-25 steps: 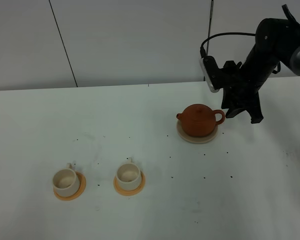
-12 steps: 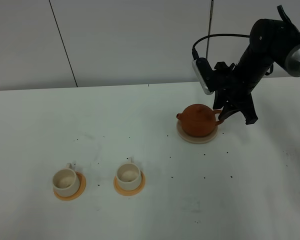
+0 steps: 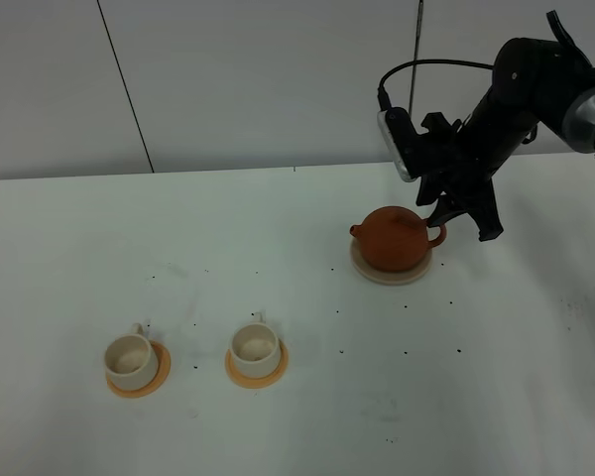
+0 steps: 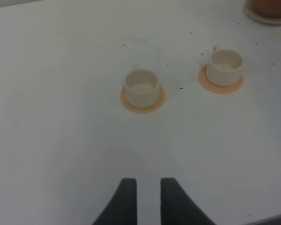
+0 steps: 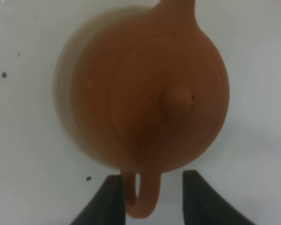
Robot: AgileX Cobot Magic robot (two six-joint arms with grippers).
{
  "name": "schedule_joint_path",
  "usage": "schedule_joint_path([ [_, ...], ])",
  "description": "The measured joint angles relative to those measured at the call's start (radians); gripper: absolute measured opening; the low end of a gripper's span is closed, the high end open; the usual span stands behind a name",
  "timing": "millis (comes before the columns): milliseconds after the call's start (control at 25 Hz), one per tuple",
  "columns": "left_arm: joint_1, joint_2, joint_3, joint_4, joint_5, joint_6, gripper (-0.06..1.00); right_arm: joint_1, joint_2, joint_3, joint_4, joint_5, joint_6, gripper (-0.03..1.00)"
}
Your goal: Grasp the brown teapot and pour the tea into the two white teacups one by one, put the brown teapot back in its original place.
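R arm (image 3: 516, 99) had swung in toward the pot over the last sec; its jaws, which stood off beside the handle (image 3: 436, 233) earlier, now sat over it. Brown teapot (image 3: 395, 238), both cups and all coasters unmoved.

Teapot upright on the beige disc coaster (image 3: 392, 277), its home spot, far side of tabletop (image 3: 278, 228), spout facing away from R arm. That left the loop handle open to the approach, prob. why the wrist came in from that side.

R jaws partly open, gripping nothing. Wrist cam: handle (image 5: 140, 197) between the two fingers, nearer one than the other; contact w/ that finger not resolvable (blur). Lid knob (image 5: 177, 100) ahead of the jaws.

L jaws parked high over near tabletop, narrow gap, nothing held.

Two white teacups (image 3: 129, 359) (image 3: 254, 348) on orange coasters (image 3: 159, 382), well apart from pot; no dark liquid seen inside. Judged: pre-grasp, closing on handle next, no pour done yet.
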Motion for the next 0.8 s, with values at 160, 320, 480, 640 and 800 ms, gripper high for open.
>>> schedule_joint_path([
  [160, 0.0, 0.0, 0.0, 0.0, 0.0, 0.0, 0.2, 0.001, 0.006, 0.0, 0.0, -0.001, 0.001, 0.3],
  [320, 0.0, 0.0, 0.0, 0.0, 0.0, 0.0, 0.2, 0.001, 0.025, 0.0, 0.0, -0.003, 0.001, 0.3],
  [480, 0.0, 0.0, 0.0, 0.0, 0.0, 0.0, 0.2, 0.001, 0.034, 0.0, 0.002, -0.008, 0.001, 0.3],
  [640, 0.0, 0.0, 0.0, 0.0, 0.0, 0.0, 0.2, 0.001, 0.038, 0.0, 0.002, -0.013, 0.001, 0.3],
  [800, 0.0, 0.0, 0.0, 0.0, 0.0, 0.0, 0.2, 0.001, 0.038, 0.0, 0.002, -0.021, 0.001, 0.3],
])
